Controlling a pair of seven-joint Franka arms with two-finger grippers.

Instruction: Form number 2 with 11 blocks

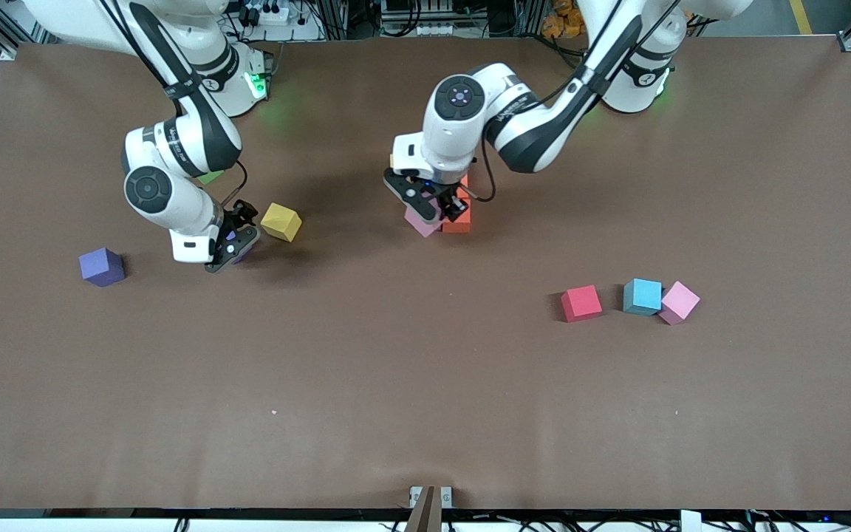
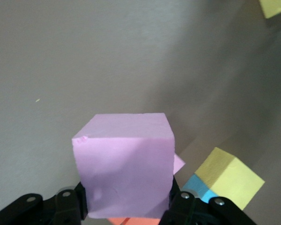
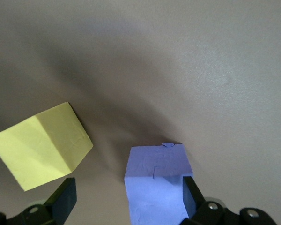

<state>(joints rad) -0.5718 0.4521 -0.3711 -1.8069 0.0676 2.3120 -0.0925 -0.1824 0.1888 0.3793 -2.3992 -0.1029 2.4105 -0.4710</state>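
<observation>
left gripper (image 1: 436, 209): clamping a pink cube (image 2: 124, 161) between its fingers (image 2: 182, 201), right at the orange blocks (image 1: 459, 219) mid-table.
right gripper (image 1: 232, 242): standing wide, a purple-blue cube (image 3: 157, 180) sitting between its fingers (image 3: 63, 199), a yellow cube (image 1: 281, 222) just beside it.
loose blocks: a purple cube (image 1: 102, 267) lying near the right arm's end; a red cube (image 1: 581, 303), a light blue cube (image 1: 642, 296) and another pink cube (image 1: 679, 302) sitting toward the left arm's end, the last two touching.

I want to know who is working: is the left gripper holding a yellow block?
No, the left gripper has its fingers shut on a pink block.
</observation>
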